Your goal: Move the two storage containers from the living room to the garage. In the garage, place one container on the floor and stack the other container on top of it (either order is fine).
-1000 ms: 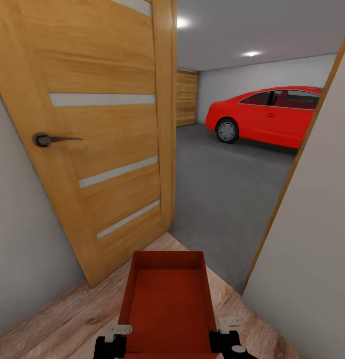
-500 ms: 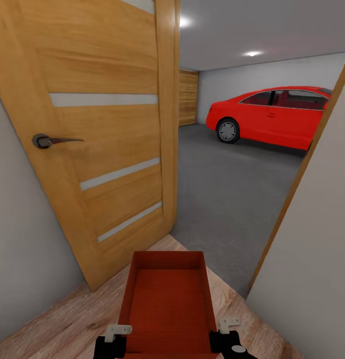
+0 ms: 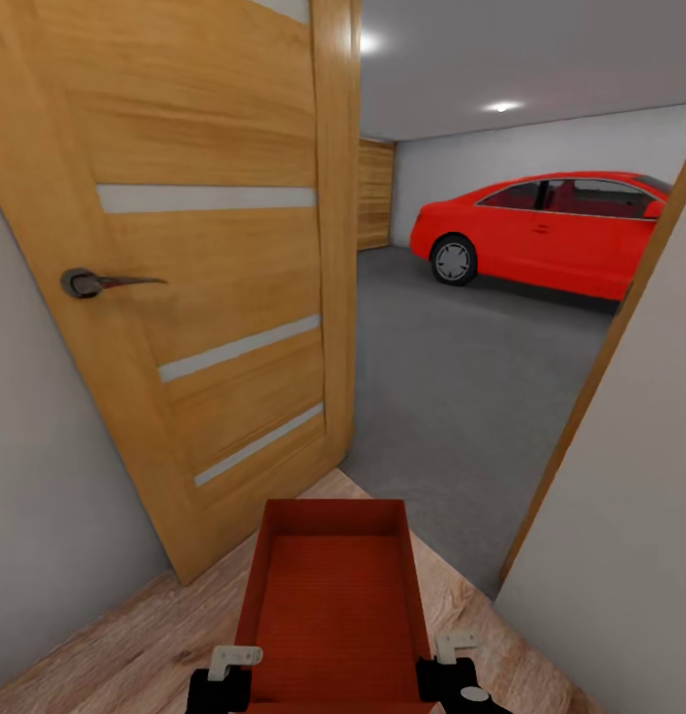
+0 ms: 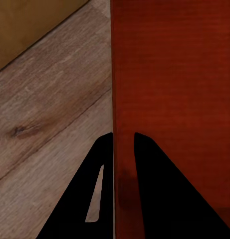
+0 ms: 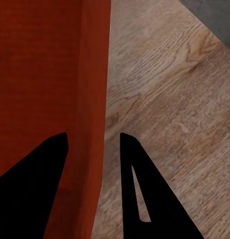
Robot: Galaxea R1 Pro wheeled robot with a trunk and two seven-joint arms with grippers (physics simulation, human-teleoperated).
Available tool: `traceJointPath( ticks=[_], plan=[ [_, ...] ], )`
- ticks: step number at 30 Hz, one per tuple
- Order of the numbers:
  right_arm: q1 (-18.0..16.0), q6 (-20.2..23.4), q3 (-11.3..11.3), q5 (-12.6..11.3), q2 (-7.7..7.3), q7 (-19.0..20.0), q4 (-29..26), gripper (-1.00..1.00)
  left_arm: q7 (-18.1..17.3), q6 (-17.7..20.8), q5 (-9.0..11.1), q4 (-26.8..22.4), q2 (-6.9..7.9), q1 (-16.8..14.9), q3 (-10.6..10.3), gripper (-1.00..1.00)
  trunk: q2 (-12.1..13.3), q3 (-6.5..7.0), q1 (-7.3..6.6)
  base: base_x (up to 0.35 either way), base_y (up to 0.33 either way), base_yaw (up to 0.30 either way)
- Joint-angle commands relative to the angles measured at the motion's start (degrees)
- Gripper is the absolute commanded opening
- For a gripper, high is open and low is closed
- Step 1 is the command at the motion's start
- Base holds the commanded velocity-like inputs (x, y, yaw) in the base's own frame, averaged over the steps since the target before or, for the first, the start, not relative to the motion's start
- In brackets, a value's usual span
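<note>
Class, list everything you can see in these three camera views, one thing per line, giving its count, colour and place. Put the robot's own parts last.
storage container: one, red-orange, open top, held low in front of the robot over the wood floor
door: one, light wood with pale stripes, swung open at the left
door handle: one, dark, on the door's left part
wood floor: light planks, under the container
garage floor: dark grey, beyond the doorway
car: one, red, at the garage's right
plank door: one, wooden, on the far garage wall
ceiling lights: two, white
left gripper: black, straddling the container's wall
right gripper: black, straddling the opposite wall
</note>
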Motion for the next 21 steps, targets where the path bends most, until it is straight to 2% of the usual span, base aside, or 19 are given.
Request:
traceJointPath(
  ticks=[1,11,16,21],
  plan=[
    [-0.05,-0.17,-0.05,-0.17,0.0,-0.5,0.08,-1.0,0.81,-0.22,-0.5,-0.02,-0.01,-0.05,1.73,-1.0,-0.02,-0.05,-0.01,0.013,0.006,-0.074],
    [-0.05,-0.19,-0.05,-0.17,0.0,-0.5,0.08,-1.0,0.81,-0.22,-0.5,-0.02,-0.01,-0.05,1.73,-1.0,-0.02,-0.05,-0.01,0.003,0.002,-0.169],
    [-0.05,-0.19,-0.05,-0.17,0.0,-0.5,0.08,-1.0,0.81,-0.22,-0.5,-0.02,-0.01,-0.05,1.73,-1.0,-0.02,-0.05,-0.01,0.022,0.017,-0.049],
    [-0.05,-0.21,-0.05,-0.17,0.0,-0.5,0.08,-1.0,0.81,-0.22,-0.5,-0.02,-0.01,-0.05,1.73,-1.0,-0.02,-0.05,-0.01,0.159,0.122,-0.007]
  ],
)
